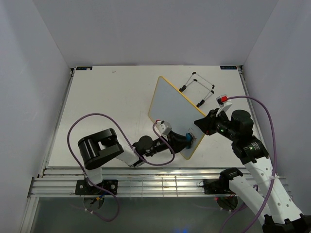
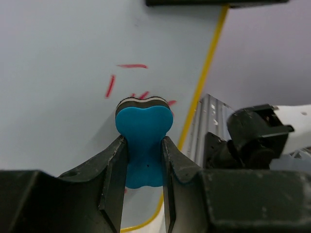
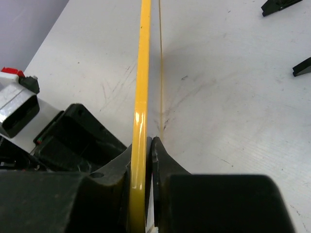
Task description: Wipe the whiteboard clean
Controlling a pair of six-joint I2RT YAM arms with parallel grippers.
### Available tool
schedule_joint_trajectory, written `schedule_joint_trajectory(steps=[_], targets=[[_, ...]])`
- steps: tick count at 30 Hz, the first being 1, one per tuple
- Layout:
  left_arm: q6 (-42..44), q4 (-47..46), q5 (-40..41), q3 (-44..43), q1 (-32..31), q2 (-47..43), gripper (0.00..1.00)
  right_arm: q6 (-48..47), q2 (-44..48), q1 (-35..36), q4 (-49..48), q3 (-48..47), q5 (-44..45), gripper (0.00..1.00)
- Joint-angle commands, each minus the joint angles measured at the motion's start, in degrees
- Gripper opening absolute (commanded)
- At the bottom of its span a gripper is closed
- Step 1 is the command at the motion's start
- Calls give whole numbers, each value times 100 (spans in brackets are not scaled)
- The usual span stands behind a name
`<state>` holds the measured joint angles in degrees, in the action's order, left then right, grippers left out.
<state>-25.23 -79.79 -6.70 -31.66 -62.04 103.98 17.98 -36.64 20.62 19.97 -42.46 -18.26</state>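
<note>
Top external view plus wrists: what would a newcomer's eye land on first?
The whiteboard stands out first, tilted up right of centre in the top view with both arms converging on it. The right hand is shut on its yellow edge. The left hand is shut on a blue eraser held against the board face, next to a few red strokes.

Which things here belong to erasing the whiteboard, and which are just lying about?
In the job: whiteboard, red marks, blue eraser clamped in left gripper, right gripper pinching the yellow frame.
Just there: wire stand behind the board, purple cables.
</note>
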Motion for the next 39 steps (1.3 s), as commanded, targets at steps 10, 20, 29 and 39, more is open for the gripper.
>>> schedule_joint_trajectory(steps=[10, 20, 29, 39], targets=[[10, 262, 679, 1109, 1156, -739, 0, 1181, 307, 249, -1768, -201, -1786, 8], [651, 798, 1118, 697, 1757, -432, 0, 1655, 359, 241, -1820, -219, -1549, 8], [1046, 1202, 943, -41, 668, -1002, 0, 1955, 325, 241, -1926, 132, -1004, 8], [1240, 1677, 748, -991, -579, -696, 0, 2052, 281, 249, -2295, 185, -811, 8]])
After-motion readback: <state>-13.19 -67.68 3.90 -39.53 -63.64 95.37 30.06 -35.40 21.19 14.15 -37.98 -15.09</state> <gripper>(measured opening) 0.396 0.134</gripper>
